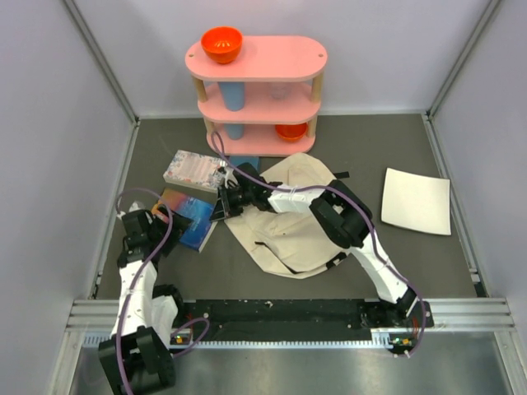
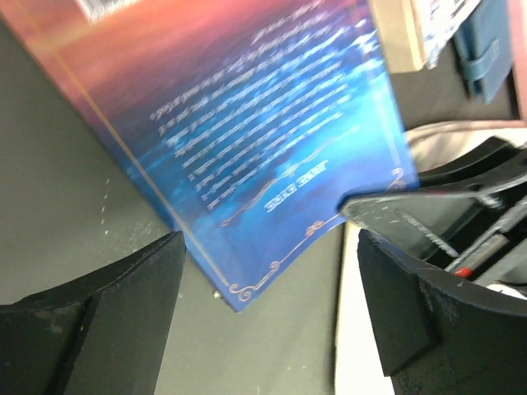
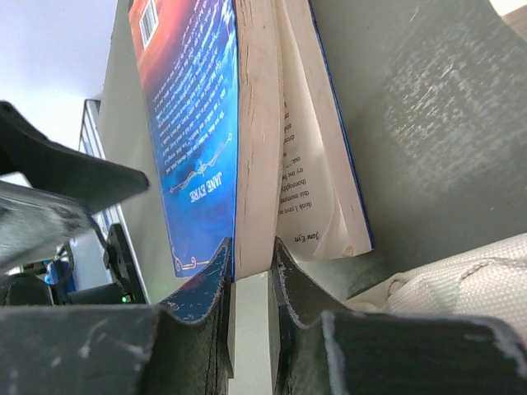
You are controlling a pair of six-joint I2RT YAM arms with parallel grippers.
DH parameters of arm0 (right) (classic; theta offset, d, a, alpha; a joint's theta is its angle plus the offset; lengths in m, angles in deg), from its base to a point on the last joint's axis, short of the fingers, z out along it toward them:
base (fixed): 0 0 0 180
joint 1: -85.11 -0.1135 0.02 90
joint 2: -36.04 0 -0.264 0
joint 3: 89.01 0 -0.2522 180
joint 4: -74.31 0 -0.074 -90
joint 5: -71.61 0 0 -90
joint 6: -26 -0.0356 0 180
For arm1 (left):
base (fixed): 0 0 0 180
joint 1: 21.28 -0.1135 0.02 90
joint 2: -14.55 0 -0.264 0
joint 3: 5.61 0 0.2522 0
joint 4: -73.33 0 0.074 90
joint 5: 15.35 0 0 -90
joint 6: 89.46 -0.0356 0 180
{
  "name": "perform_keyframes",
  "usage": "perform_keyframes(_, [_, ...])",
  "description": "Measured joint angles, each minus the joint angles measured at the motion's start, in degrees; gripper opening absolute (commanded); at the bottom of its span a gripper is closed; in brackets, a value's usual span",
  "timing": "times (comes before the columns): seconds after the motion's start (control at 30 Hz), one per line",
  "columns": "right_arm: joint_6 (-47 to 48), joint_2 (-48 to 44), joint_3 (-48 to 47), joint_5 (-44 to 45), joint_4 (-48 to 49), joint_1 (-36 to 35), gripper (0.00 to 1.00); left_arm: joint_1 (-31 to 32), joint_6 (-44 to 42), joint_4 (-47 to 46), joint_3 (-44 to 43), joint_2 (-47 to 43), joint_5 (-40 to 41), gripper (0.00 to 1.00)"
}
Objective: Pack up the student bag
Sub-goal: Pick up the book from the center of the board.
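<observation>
Cream canvas marks your student bag [image 1: 288, 255], lying slumped in the middle of the dark tabletop [image 1: 395, 148], with your right arm stretched across it toward the left. Your right claw [image 3: 251, 255] sits just past the bag's left edge, clenched on one edge of a paperback book [image 1: 188, 216]. It pinches the blue-and-orange back cover together with a thick block of pages, while the remaining pages and the other cover splay away. The book lies left of the bag; you cannot tell whether the two touch. Your left claw [image 2: 270, 247] hangs over the book's corner with both fingers spread wide, gripping nothing. Farther out, a patterned box [image 1: 195, 169] lies beyond the book and a flat white sheet [image 1: 416, 202] lies to the bag's right. A pink shelf [image 1: 257, 59] with an orange bowl [image 1: 221, 44] on top stands at the far side
</observation>
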Motion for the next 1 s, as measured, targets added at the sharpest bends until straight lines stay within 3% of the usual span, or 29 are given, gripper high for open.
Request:
perform_keyframes(0.17, [-0.70,-1.27,1.77,0.46,1.64,-0.33,0.00,0.02,-2.82,4.83,-7.78,-0.50,2.36,0.99])
perform_keyframes(0.5, [-11.82,-11.43,15.02,-1.75,15.54,0.17,0.00,0.04,-6.51,14.73,-21.57,-2.25,5.95,0.99])
perform_keyframes(0.7, [-17.59,-19.63,18.71,-3.06,18.78,3.10,0.00,0.04,-8.48,17.64,-30.97,-2.78,7.63,0.99])
perform_keyframes(1.0, [-19.56,-31.28,20.09,-3.06,21.27,5.88,0.00,0.04,-9.62,20.09,-34.18,-3.28,8.39,0.99])
